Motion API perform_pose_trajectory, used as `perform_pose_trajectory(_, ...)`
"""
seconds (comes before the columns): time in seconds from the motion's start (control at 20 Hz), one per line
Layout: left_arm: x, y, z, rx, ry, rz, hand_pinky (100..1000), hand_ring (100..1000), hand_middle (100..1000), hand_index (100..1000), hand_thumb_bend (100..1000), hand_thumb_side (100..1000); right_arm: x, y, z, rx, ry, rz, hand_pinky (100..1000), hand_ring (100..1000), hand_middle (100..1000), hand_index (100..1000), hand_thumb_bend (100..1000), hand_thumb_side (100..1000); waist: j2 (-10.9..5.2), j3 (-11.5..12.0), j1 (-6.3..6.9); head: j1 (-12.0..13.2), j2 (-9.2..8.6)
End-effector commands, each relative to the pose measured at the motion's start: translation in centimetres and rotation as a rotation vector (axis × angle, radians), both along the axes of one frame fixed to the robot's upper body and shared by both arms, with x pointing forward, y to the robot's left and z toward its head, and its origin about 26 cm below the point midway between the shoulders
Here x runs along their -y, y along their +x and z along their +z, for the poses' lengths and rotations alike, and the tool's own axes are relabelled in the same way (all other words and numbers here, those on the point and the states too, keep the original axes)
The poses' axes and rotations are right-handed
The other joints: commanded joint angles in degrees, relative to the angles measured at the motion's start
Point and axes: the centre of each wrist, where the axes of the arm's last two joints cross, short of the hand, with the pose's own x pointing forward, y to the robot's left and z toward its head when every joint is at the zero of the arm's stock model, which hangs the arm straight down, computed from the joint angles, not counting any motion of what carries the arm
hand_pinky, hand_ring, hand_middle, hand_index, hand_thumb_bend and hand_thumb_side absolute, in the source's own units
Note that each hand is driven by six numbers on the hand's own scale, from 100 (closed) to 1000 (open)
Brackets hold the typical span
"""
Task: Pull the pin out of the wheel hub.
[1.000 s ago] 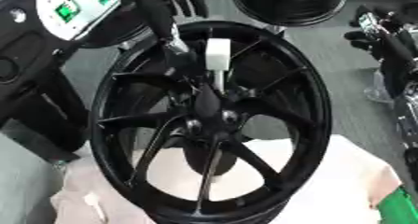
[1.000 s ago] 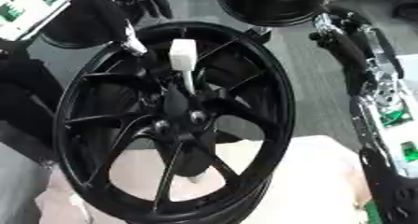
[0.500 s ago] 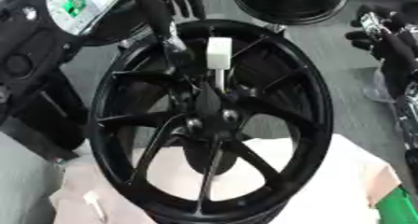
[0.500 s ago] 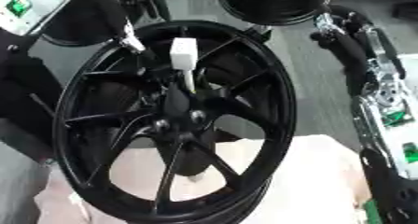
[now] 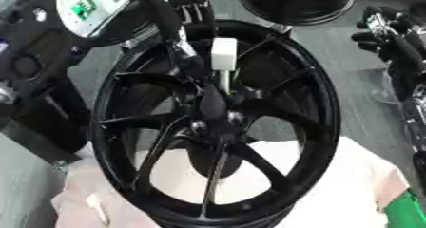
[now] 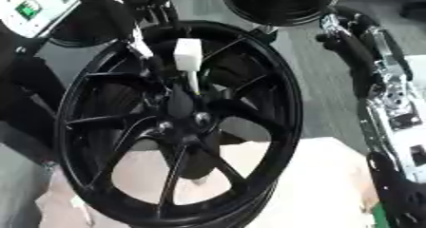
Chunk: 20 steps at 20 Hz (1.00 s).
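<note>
Left arm (image 5: 50,56) shifted right; second rim (image 5: 295,1) behind wheel hub (image 5: 218,110).

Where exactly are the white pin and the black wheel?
white pin (image 5: 224,53), left eye view, on its white block-shaped head.
black wheel (image 5: 326,127), left eye view, on the right side of its rim.
</note>
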Motion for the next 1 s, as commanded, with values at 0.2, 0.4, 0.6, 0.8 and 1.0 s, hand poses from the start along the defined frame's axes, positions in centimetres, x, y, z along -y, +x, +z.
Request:
perform_pose_trajectory(0.2, 1.0, -1.1, 2.1, 0.037, -0.018, -0.025, 907, 891, 828, 829, 712, 291, -0.1, 0.0, 0.8, 0.026, -0.011, 0.006, 823, 697, 673, 831, 163, 496, -1.00, -0.2, -0.16, 0.3, -0.60)
perform_pose_trajectory(0.4, 1.7, -1.4, 2.3, 0.040, -0.016, -0.038, 909, 891, 829, 829, 712, 292, -0.1, 0.0, 0.8, 0.029, -0.008, 0.007, 823, 697, 673, 831, 161, 496, -1.07, -0.3, -0.12, 0.4, -0.74)
perform_pose_trajectory(0.6, 2.0, -1.6, 2.2, 0.040, -0.014, -0.040, 907, 890, 829, 830, 714, 287, -0.1, 0.0, 0.9, 0.029, -0.008, 0.009, 824, 697, 673, 830, 159, 497, -1.11, -0.4, -0.13, 0.5, -1.11)
perform_pose_trajectory(0.8, 2.3, -1.7, 2.1, 0.049, -0.003, -0.045, 910, 890, 829, 831, 720, 279, -0.1, 0.0, 0.9, 0.029, -0.007, 0.009, 824, 697, 673, 831, 158, 498, -1.08, -0.4, -0.17, 0.6, -1.51)
perform_pose_trajectory(1.0, 2.5, -1.7, 2.0, 0.078, 0.024, -0.034, 920, 892, 831, 834, 720, 258, -0.2, 0.0, 0.9, 0.029, -0.007, 0.010, 823, 696, 673, 830, 157, 499, -1.03, -0.5, -0.20, 0.7, -1.64)
